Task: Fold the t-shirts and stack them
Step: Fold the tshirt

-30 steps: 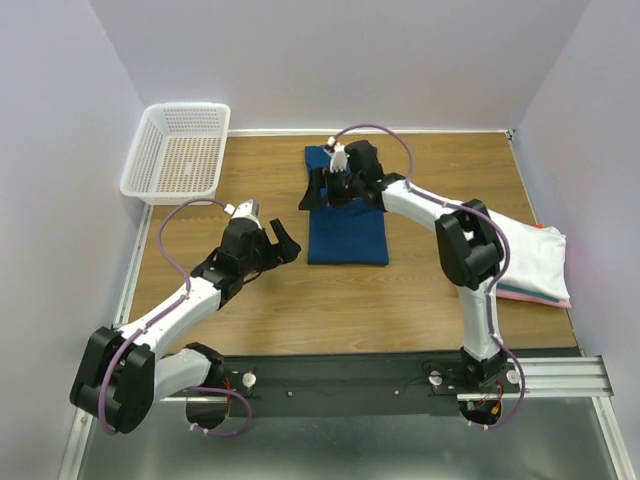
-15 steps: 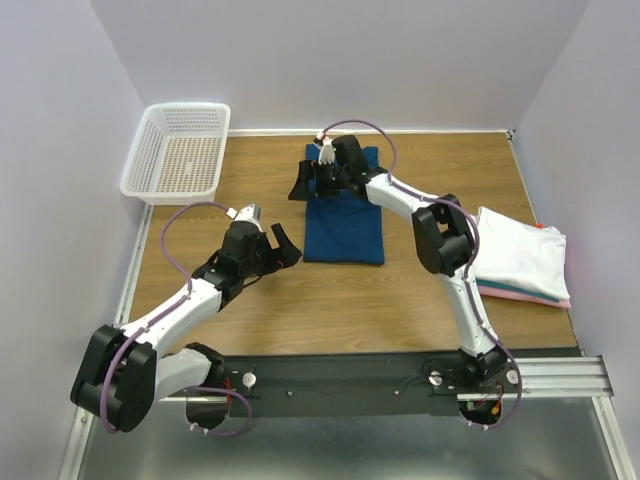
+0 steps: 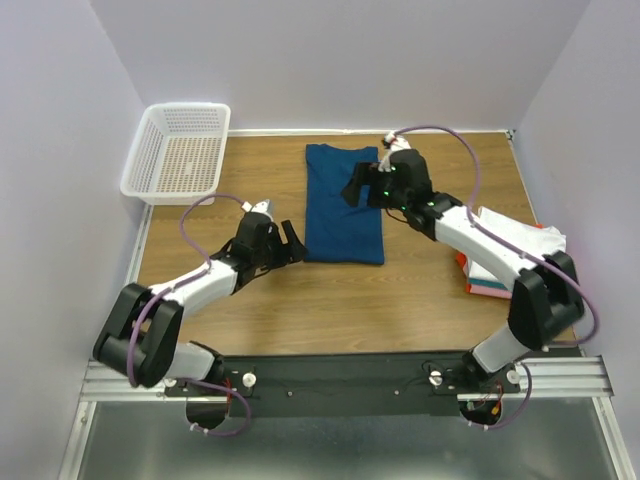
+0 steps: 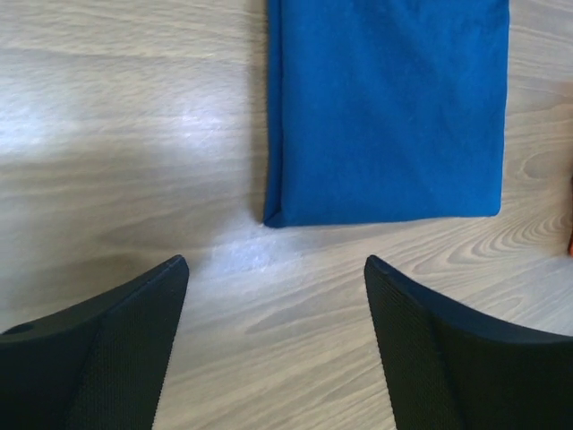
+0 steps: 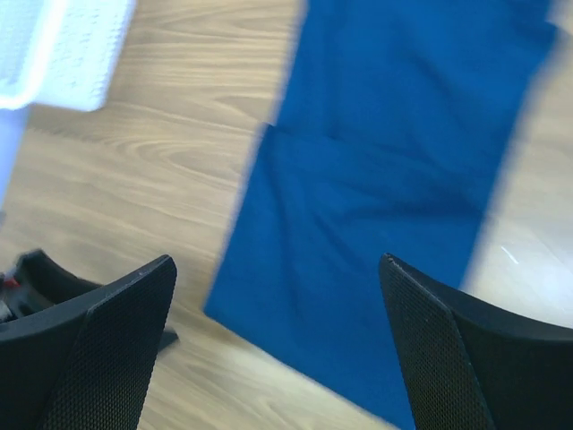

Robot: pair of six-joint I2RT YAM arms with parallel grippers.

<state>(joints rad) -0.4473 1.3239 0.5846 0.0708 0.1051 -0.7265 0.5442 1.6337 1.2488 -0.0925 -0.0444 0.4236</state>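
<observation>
**Ref. pos.** We find the blue tee [image 3: 345, 205] flat on the counter [image 3: 300, 300], folded to a narrow strip. Its long axis runs near-to-far from the arm bases. No print shows on its upper face. The stack of folded tees [image 3: 547, 241] sits at the counter's R edge, apart from the strip. The basket [image 3: 178, 150] is far L.

**L tool** [image 3: 288, 244]: jaws wide, nothing between them. In the L wrist view the strip's near-L corner lies straight ahead of the tool ctr, w/ the rest of the tee [image 4: 385, 107] ahead and to the R. This tool is nearest the near short edge.

**R tool** [image 3: 358, 188]: jaws fully apart, empty, above the strip's R long edge at approx. mid-length. The R wrist view is blurred, but the tool does not touch cloth.

**Next move (est.).** We judge the fold goes across the long axis: near edge's L corner to L arm, its R corner to R arm.
</observation>
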